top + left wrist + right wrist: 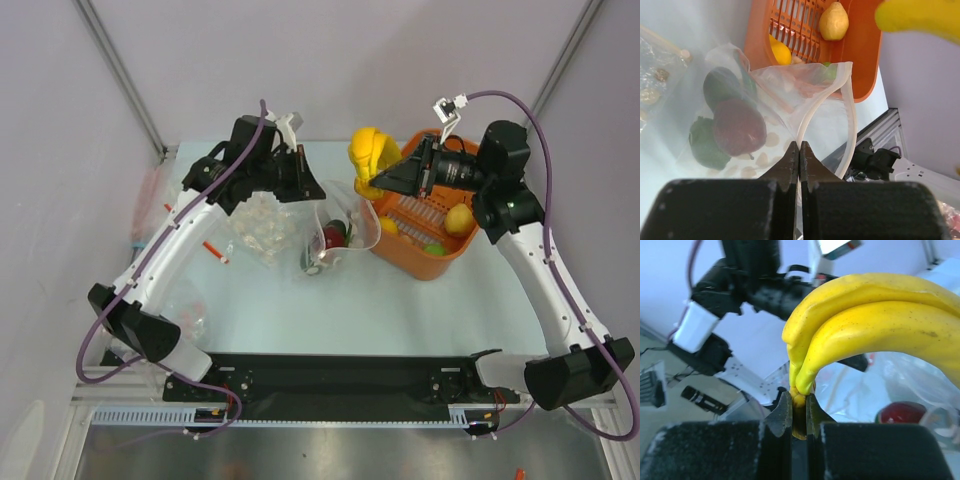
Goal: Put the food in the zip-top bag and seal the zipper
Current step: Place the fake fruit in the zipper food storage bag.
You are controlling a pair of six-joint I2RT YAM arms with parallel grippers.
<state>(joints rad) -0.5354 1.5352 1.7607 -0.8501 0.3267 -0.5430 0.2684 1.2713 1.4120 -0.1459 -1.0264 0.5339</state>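
Glossy plastic banana [880,325], clear filmy bag [790,85], seemingly plastic basket [860,45]

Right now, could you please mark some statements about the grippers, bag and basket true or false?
1. The right gripper is shut on the banana by its stem. True.
2. The left gripper hangs open over the bag. False: it is shut on the bag's mouth edge.
3. The apple lies in the basket. False: it is inside the bag.
4. A lemon lies in the basket. True.
5. The banana is in the bag. False: it is held in the air.
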